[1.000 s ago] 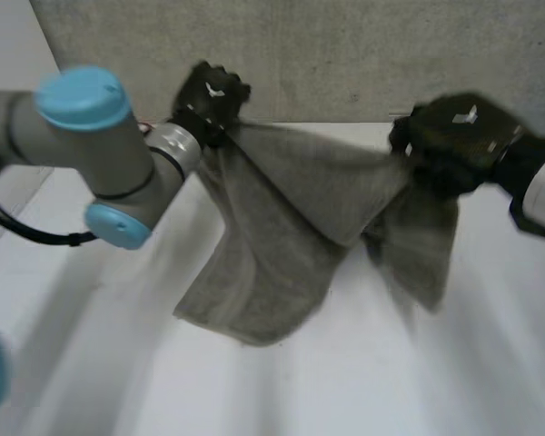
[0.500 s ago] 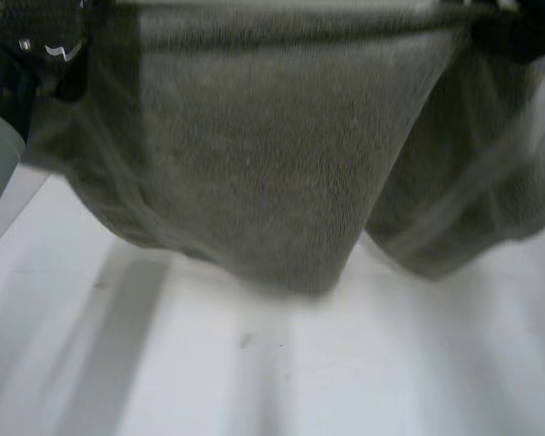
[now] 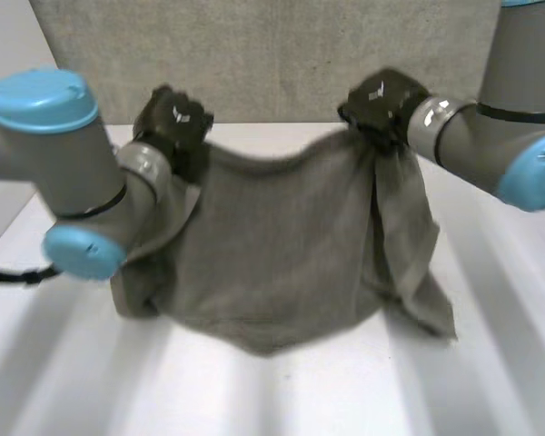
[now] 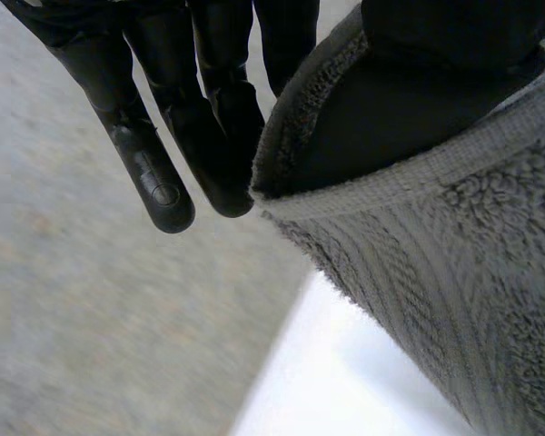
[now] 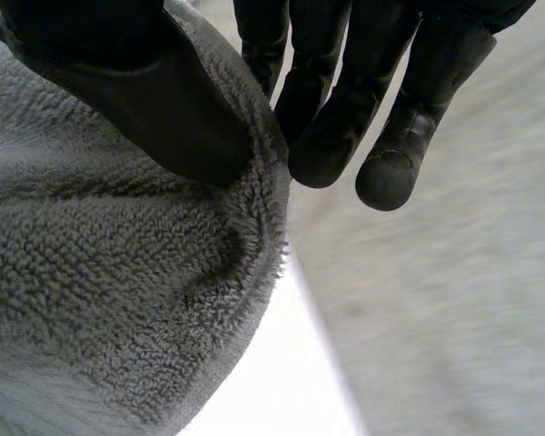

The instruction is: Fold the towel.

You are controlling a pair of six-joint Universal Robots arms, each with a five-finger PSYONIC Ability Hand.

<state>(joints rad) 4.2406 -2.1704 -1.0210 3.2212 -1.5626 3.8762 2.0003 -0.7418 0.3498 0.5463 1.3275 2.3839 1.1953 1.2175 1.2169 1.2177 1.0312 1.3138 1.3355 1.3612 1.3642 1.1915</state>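
A grey terry towel (image 3: pixel 282 254) hangs stretched between my two hands above the white table (image 3: pixel 282 391), its lower edge hanging clear of the tabletop. My left hand (image 3: pixel 173 123) is shut on the towel's upper left corner; in the left wrist view the thumb (image 4: pixel 454 36) pins the towel's hem (image 4: pixel 418 182) against the fingers (image 4: pixel 213 136). My right hand (image 3: pixel 381 102) is shut on the upper right corner; in the right wrist view its thumb (image 5: pixel 154 100) presses the towel (image 5: pixel 109 272) against the fingers (image 5: pixel 331 136). A loose flap of towel hangs below the right hand.
A grey wall (image 3: pixel 272 54) runs along the table's far edge, just behind both hands. Bare table lies in front of the towel and to either side of it.
Both hands have swung the towel up towards the camera and back down to the far side. The towel now hangs spread wide between them, where a second ago it drooped in bunched folds.
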